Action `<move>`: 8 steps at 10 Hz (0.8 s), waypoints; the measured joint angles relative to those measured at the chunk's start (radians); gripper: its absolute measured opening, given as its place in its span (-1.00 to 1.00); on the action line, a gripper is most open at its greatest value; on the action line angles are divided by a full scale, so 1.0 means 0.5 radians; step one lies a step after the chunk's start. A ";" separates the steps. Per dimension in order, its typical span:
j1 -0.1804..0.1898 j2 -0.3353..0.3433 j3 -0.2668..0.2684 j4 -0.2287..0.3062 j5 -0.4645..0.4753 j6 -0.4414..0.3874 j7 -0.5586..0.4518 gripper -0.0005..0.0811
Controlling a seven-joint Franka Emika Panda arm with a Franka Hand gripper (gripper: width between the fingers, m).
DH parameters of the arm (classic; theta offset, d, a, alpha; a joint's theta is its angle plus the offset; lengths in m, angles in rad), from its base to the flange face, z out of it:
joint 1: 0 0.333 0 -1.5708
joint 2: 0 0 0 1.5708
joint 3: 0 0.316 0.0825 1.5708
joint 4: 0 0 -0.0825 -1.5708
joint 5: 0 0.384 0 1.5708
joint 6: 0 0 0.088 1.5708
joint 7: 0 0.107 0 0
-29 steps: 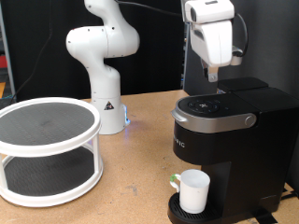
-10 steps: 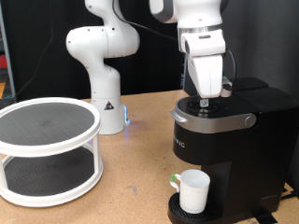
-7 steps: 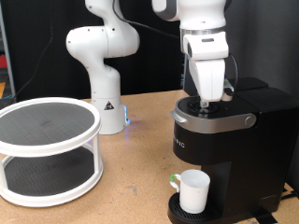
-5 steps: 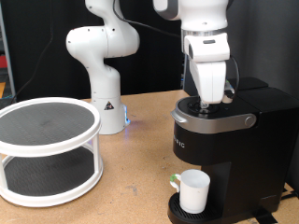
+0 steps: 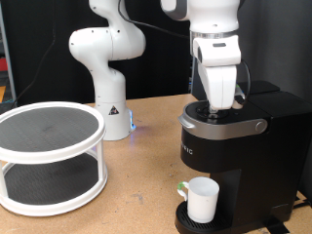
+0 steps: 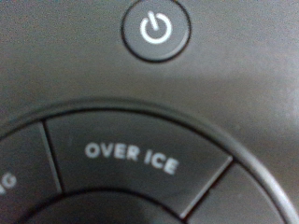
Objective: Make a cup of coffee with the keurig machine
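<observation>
1. As the exterior view shows it, the gripper (image 5: pixel 217 105) points straight down onto the top of the coffee machine (image 5: pixel 234 156), its tip at or just above the round button panel (image 5: pixel 222 113). Its fingers are too small here and hidden against the black lid, so I cannot tell whether they are spread or pressed together; nothing can be seen between them.
2. In the same view there is one coffee machine, at the exterior view's right, and one white mug (image 5: pixel 202 200) standing upright on its drip tray (image 5: pixel 187 220) below the spout, handle towards the exterior view's left.
3. One white two-tier round rack (image 5: pixel 49 156) stands on the wooden table (image 5: pixel 136 185) at the exterior view's left, well apart from the machine. One white arm base (image 5: pixel 107 68) stands behind, between rack and machine.
4. In the wrist view the camera sits very close over the panel: one round power button (image 6: pixel 156 30), one segment marked "OVER ICE" (image 6: pixel 131 161), and parts of neighbouring segments at the edges. No fingers show in this view.
</observation>
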 joint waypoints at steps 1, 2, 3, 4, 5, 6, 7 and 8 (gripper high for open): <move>0.000 -0.002 0.000 -0.012 0.026 0.047 0.000 -0.97; 0.001 -0.010 0.001 -0.041 0.096 0.145 -0.002 -0.97; 0.002 -0.026 0.003 -0.087 0.193 0.276 -0.021 -0.97; 0.003 -0.049 0.004 -0.132 0.278 0.359 -0.067 -0.97; 0.003 -0.076 0.004 -0.167 0.344 0.379 -0.121 -0.97; 0.003 -0.108 0.004 -0.196 0.389 0.381 -0.163 -0.97; 0.003 -0.149 0.004 -0.221 0.429 0.382 -0.191 -0.97; 0.003 -0.196 0.003 -0.243 0.459 0.382 -0.207 -0.97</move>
